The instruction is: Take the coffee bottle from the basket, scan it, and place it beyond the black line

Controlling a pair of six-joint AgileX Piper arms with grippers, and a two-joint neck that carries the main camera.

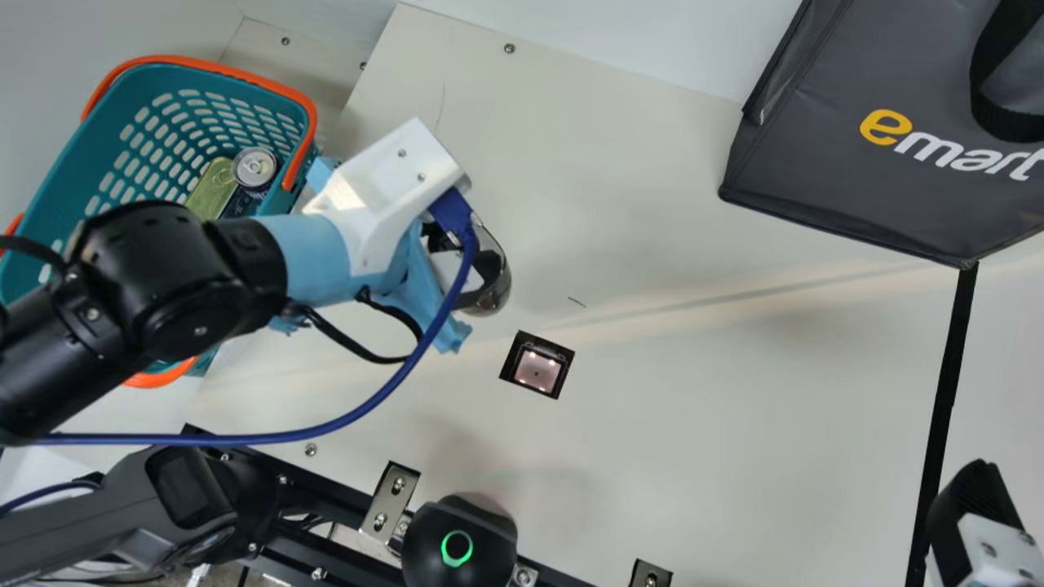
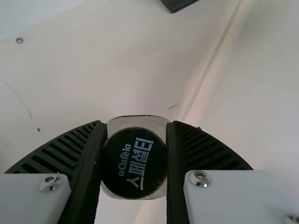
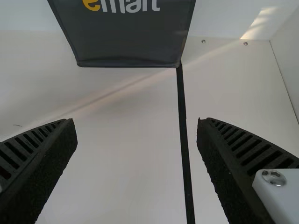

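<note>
In the main view, the left arm [image 1: 188, 302] enters from about 9 o'clock, passes over the near part of the basket [image 1: 45, 204] and ends in a wrist bent down towards the table [image 1: 718, 424]. The left gripper [image 1: 477, 273] pinches the coffee bottle [image 1: 493, 295] between its two fingers; the left wrist view looks onto the bottle's black cap [image 2: 134, 162], with a finger on either side. The bottle is at 11 o'clock from the scanner [image 1: 537, 364], near it; its base hangs well clear of the table.

The right gripper [image 1: 975, 493] is at 4 o'clock in the main view, its fingers spread wide, and the black line [image 1: 938, 424] runs between them in its own wrist view.

A broad stretch of bare tabletop lies from the scanner towards 3 o'clock, up to the line. From the bag's [image 1: 848, 179] lower corner, the line runs down between 6 and 7 o'clock. The bag bounds that space at 2 o'clock from the scanner. The basket stands past the board's edge, at between 9 and 10 o'clock from the bottle, with a silver-topped can [image 1: 254, 166] and a green can [image 1: 210, 189] inside. A black rail [image 1: 318, 489] borders the table at 7 o'clock.
</note>
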